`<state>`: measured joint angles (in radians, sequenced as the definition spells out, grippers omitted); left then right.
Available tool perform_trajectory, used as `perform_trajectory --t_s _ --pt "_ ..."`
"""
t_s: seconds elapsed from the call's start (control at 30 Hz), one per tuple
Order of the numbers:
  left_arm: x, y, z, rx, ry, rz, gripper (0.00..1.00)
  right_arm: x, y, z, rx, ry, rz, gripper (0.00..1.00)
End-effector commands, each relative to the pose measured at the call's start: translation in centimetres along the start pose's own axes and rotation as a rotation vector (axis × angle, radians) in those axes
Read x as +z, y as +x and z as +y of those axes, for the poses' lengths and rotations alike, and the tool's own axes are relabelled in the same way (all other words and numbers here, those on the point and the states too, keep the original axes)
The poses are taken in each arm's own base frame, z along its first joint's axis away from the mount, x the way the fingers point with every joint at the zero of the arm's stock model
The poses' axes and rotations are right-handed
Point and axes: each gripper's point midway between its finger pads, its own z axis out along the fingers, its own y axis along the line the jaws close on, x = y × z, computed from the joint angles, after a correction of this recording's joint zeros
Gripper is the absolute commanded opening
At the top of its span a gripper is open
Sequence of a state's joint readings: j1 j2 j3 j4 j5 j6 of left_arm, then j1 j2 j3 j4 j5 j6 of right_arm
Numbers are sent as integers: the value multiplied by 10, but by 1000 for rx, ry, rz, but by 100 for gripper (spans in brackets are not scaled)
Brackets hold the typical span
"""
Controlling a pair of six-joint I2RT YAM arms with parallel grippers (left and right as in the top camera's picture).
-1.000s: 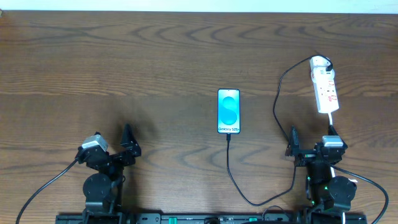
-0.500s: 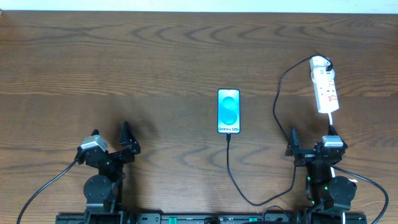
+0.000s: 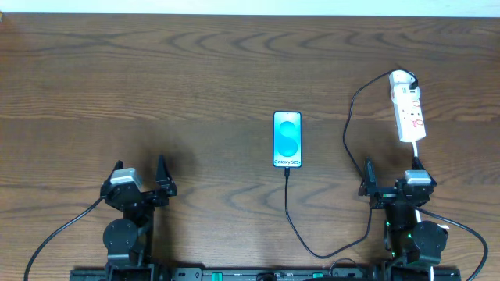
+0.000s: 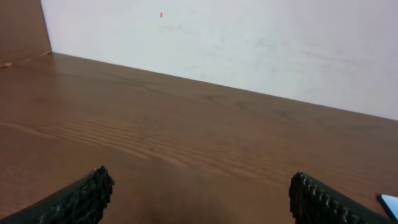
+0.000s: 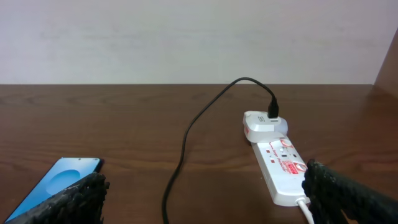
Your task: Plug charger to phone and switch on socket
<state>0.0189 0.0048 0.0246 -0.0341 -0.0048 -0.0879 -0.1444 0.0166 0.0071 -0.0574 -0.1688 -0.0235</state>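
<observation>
Left tool (image 3: 140,166) has turned straighter; it and right tool (image 3: 391,166) gape wide, empty.

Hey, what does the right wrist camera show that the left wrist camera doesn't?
Only the right wrist view shows the socket, the charger plugged into its far end, and most of the phone screen. Only the left wrist view shows a tiny red speck on the wall. Both show the wooden table, the white wall, at least a sliver of the phone, and an open gripper holding nothing: the left gripper and the right gripper.
</observation>
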Motion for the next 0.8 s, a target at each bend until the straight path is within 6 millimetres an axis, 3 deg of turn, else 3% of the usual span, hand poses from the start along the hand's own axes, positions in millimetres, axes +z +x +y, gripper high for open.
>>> perform_trajectory --t_s 0.0,0.77 --pt "1 19 1 84 9 57 93 0 -1 4 -17 -20 -5 99" --pt "1 18 1 119 9 54 93 0 -1 4 -17 -20 -5 99"
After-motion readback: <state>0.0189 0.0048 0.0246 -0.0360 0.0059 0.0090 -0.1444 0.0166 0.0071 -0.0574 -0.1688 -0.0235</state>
